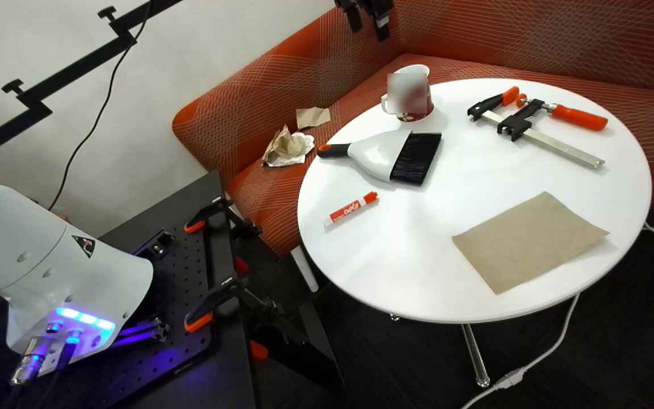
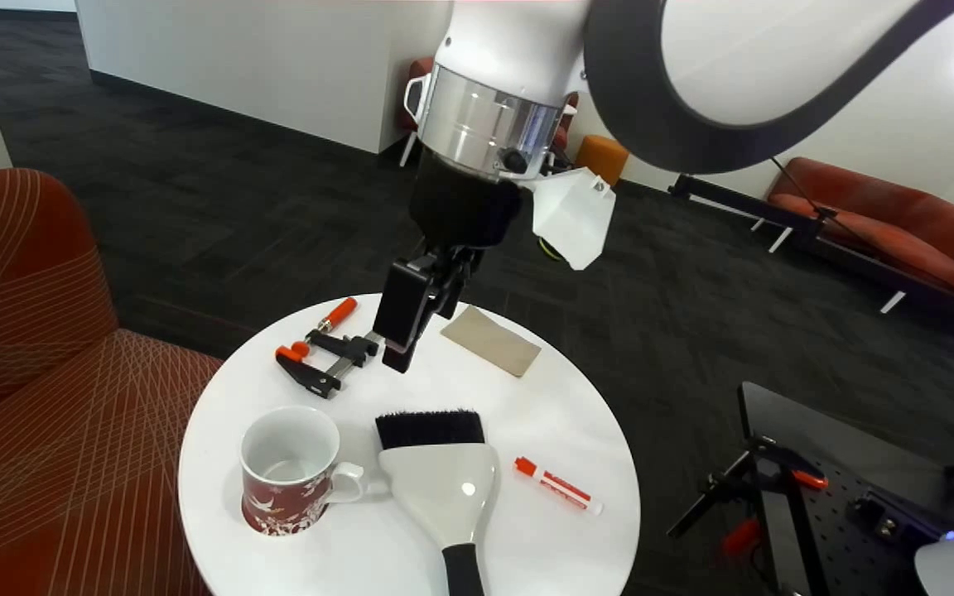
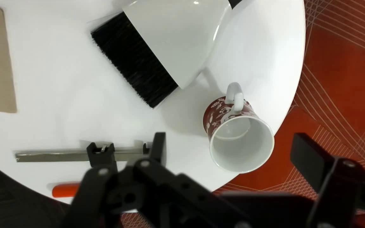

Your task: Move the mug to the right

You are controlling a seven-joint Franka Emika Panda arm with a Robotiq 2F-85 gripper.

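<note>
In my wrist view I see nearest the gripper [image 3: 233,154], its two fingers standing wide apart. Lower down, the mug [image 3: 240,139] stands upright on the table [image 3: 59,122], close to the edge, its handle on the side of the brush [image 3: 176,41]. Farther from the mug, I see in both exterior views the clamp [image 1: 543,138], the marker [image 1: 352,209] and the flat brown paper [image 1: 531,241].

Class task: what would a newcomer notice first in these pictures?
Probably the patterned maroon mug: it stands upright near the edge of the white table. The white brush with black bristles lies beside the mug. In the wrist view, black fingers stand wide apart, the mug showing between them.
</note>
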